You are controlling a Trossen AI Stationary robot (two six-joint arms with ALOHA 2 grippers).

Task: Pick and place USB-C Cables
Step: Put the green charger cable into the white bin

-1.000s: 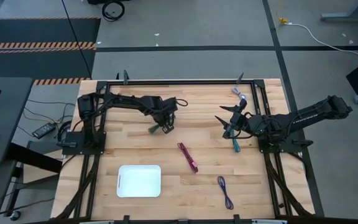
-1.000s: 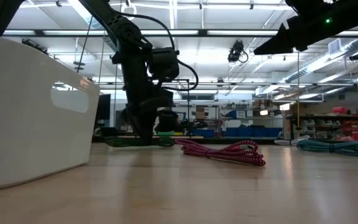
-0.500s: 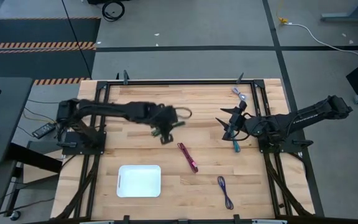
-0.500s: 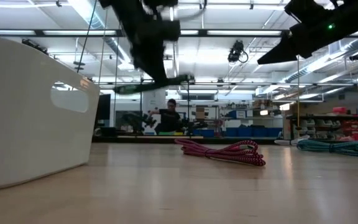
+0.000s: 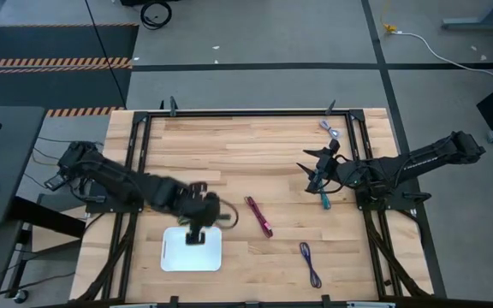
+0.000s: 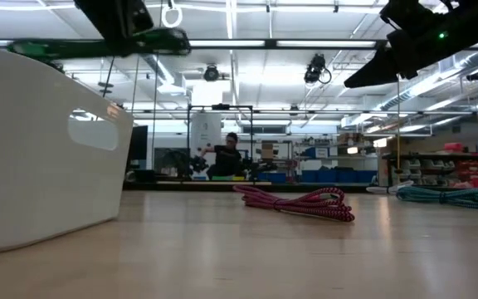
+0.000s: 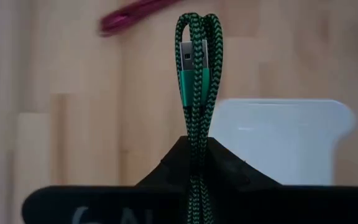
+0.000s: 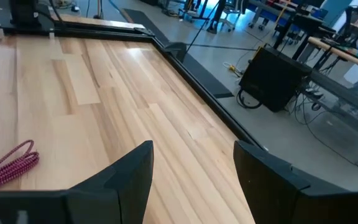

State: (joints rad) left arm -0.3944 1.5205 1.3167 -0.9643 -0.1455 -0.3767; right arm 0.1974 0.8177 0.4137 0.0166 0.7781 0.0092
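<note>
Desk (image 5: 229,145) wood, framed in black. White tray (image 5: 178,257) at about 7 o'clock. My left hand (image 5: 197,233) hangs over the tray's upper edge, clamped on the green cable (image 7: 196,74), which I think is clear of the tray. Right hand (image 5: 316,174) idles at 3 o'clock, fingers apart, teal cable (image 5: 323,201) just below it. Dark red cable (image 5: 258,216) lies near centre, purple cable (image 5: 310,263) at 5 o'clock, silver-grey cable (image 5: 329,129) at 1 o'clock.

Workshop around my wooden counter (image 5: 229,145)

Grey concrete floor (image 5: 255,90) surrounds me, with orange-striped black mats (image 5: 54,62) at one side. Level across the counter I see long ceiling strip lights (image 6: 247,45), blue bins (image 6: 326,176) on distant shelving (image 6: 438,170), and a person (image 6: 227,156) seated far off.
</note>
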